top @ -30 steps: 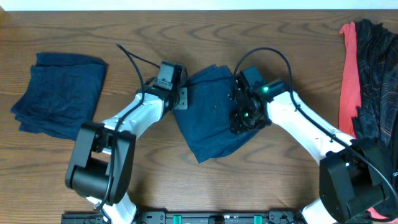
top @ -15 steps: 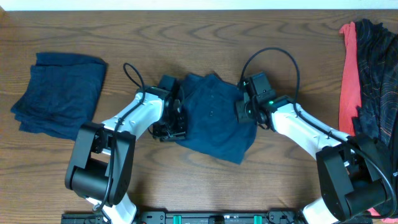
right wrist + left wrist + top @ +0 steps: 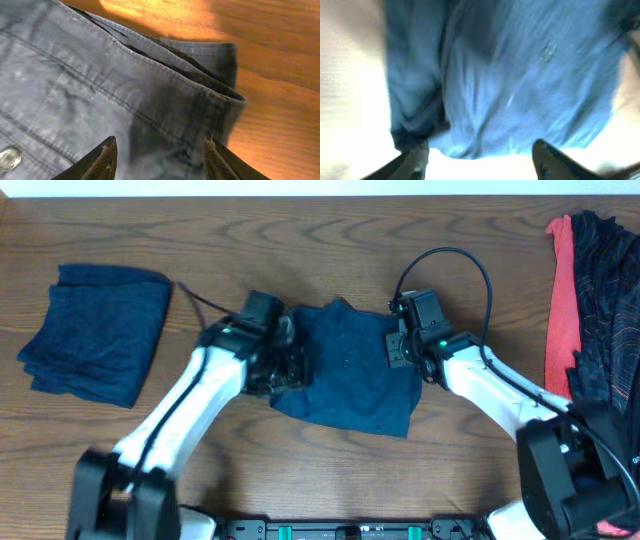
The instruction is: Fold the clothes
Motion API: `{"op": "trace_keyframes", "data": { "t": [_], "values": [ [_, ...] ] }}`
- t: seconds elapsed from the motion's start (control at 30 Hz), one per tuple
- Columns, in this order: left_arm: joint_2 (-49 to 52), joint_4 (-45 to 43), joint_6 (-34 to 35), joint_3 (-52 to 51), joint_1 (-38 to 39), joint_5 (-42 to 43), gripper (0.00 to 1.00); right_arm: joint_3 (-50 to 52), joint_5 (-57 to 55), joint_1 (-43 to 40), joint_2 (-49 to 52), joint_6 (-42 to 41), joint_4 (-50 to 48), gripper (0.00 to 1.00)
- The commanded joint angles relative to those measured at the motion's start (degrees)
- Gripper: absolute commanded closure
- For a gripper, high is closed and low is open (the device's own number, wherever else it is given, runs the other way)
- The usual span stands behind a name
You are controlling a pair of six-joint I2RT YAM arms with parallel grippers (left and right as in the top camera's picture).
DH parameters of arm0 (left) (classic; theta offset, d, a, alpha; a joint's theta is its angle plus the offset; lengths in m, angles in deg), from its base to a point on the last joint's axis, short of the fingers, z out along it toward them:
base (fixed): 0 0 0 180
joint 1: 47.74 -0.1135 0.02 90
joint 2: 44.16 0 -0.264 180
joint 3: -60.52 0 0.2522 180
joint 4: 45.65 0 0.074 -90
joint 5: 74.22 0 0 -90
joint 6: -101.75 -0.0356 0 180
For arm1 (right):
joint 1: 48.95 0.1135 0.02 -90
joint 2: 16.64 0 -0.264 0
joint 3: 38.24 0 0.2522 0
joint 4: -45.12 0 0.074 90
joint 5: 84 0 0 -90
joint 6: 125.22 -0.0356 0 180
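Note:
Dark navy shorts [image 3: 350, 375] lie folded in the middle of the table. My left gripper [image 3: 283, 365] is open at their left edge; in the left wrist view the blurred blue fabric [image 3: 510, 80] lies beyond the spread fingers [image 3: 480, 157]. My right gripper [image 3: 400, 350] is open over the shorts' upper right corner; the right wrist view shows its fingers [image 3: 160, 150] spread above the seamed hem [image 3: 150, 85] with nothing between them. A coral-red garment [image 3: 560, 300] and a blackish speckled garment [image 3: 605, 300] lie at the far right.
A second folded dark navy garment [image 3: 95, 330] lies at the left of the wooden table [image 3: 300, 470]. A black cable loops above the right arm [image 3: 450, 260].
The shorts were dragged and flattened, with their lower edge shifting right. The left arm swung outward at the shorts' left edge. The right gripper moved up to the top right corner.

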Motion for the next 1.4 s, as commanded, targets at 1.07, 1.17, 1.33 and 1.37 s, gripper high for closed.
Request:
{"op": "trace_keyframes", "data": {
  "t": [1.07,1.17,1.33,1.37],
  "values": [
    [15.93,-21.27,-12.04,0.13,1.03,3.65,0.46,0.72,-8.83,-0.74,1.07,-15.47,20.44,0.51],
    [15.93,-22.05,-12.46,0.13,1.88,3.61,0.47,0.72,-8.81,-0.74,1.99,-15.47,20.33,0.51],
    [15.98,-22.69,-12.46,0.07,2.27,1.46,0.53,0.72,-8.76,-0.74,2.73,-15.45,20.39,0.51],
    [15.98,-22.69,-12.44,0.07,2.27,0.59,0.53,0.72,-8.76,-0.74,2.84,-15.45,20.44,0.5]
  ]
}}
